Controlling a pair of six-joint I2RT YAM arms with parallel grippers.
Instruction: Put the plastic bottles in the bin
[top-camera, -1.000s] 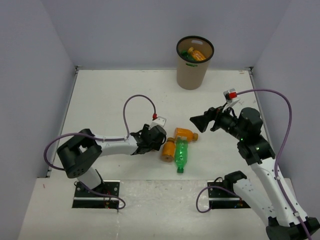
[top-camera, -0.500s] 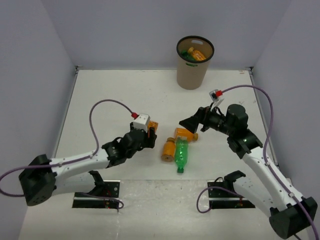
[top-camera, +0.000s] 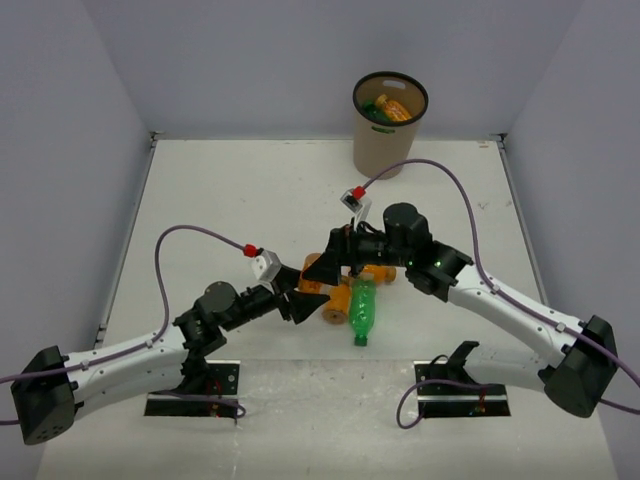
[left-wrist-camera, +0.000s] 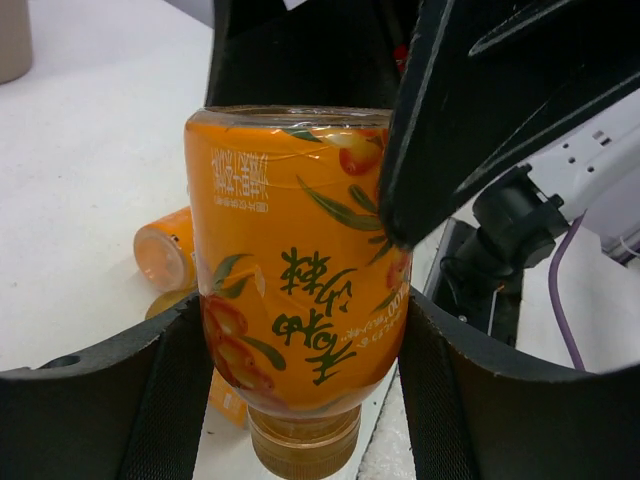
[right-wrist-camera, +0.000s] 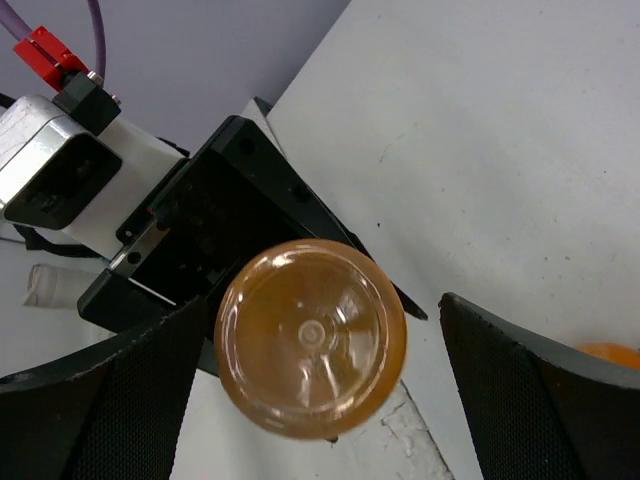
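Where your two pincers meet over the white table (top-camera: 220, 200), three loose bottles crowd close. A stubby orange bottle (top-camera: 335, 298) lies just at 3 o'clock of the left pincer (top-camera: 303, 305). A second orange one (top-camera: 377, 270) sits at 2 o'clock, partly hidden by the right arm (top-camera: 480, 290). A longer translucent green bottle (top-camera: 362, 312), cap toward 6 o'clock, lies against the first.

The tan, black-rimmed bin (top-camera: 385, 150) stands well apart at 12 o'clock, with orange and green bottles inside.

Your left pincer is clamped on the held orange bottle (left-wrist-camera: 295, 270), smooth plastic with a leaf-printed label, cap end nearest the wrist camera. The right pincer (right-wrist-camera: 322, 310) is spread wide around the bottle's round base, neither finger touching it. One of its black fingers blocks the upper right of your left wrist view.
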